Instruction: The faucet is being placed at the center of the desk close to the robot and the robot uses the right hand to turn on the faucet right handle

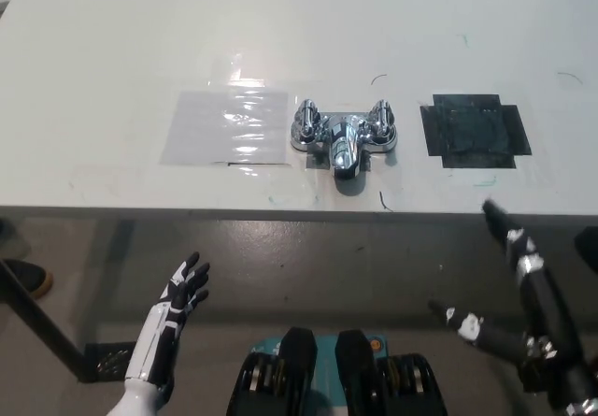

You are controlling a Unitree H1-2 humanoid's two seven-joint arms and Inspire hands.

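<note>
Looking at it, the faucet (343, 136) sits in the middle of the worktop (112, 79) near the front edge, long axis running left-right, with its right handle (381, 121) ahead and a bit left of the black right robot hand (534, 346), which hangs wide open, nearer than the spread white left robot hand (180, 296) idling lower left.

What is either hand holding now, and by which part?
Nothing. Left hand and right hand are both open, short of the desk edge; the chrome faucet stands untouched.
</note>
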